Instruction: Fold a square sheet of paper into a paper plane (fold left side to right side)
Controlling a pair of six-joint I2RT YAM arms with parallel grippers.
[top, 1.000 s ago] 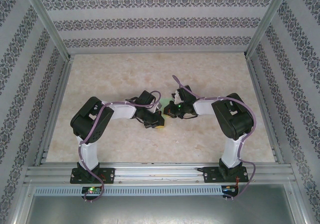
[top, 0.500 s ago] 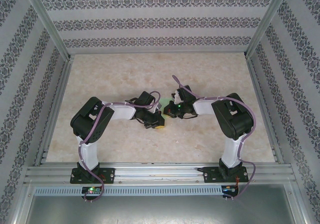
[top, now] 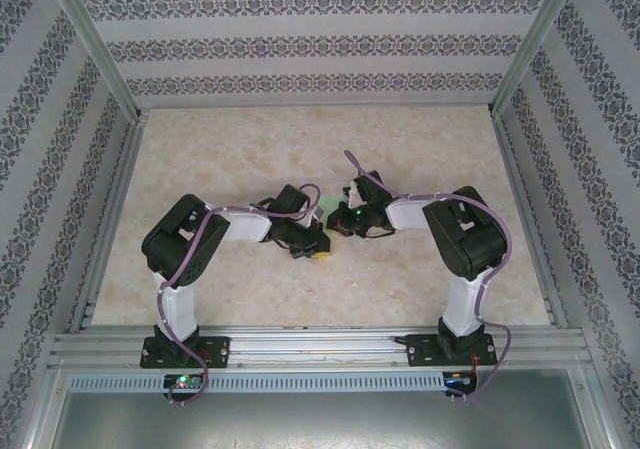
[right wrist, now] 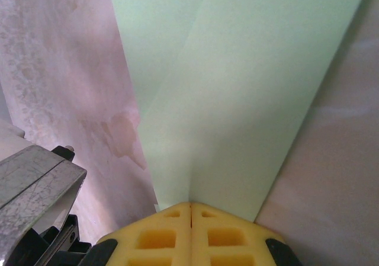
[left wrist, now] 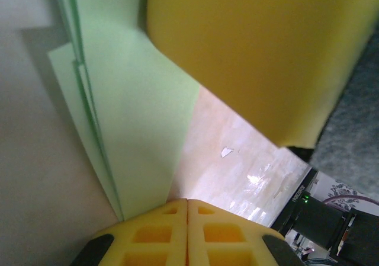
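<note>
Paper [top: 328, 207] is at the middle of the table [top: 300, 149], mostly hidden between the two wrists. The left gripper [top: 320, 251] is just at its 6 o'clock and the right gripper [top: 340, 225] just at its 4 o'clock.

Right wrist view: the fingers are clenched, and the green paper narrows straight into the seam between them, then fans out toward 12 o'clock. I read this as a pinch on the paper. A diagonal crease runs up it.

Left wrist view: the fingers are pressed together. The paper rises at their 11 o'clock with several stacked edges and reaches the tips, but I can't tell if it is pinched. A big yellow pad [left wrist: 254, 53] sits at 1 o'clock, likely the other gripper's finger.

Progress, as a judgement: several folds are done, since the paper is layered and tapering. No finished slim dart is visible yet. It looks mid-to-late, with the remaining creases and pressing flat left to do. How many folds remain can't be told.
</note>
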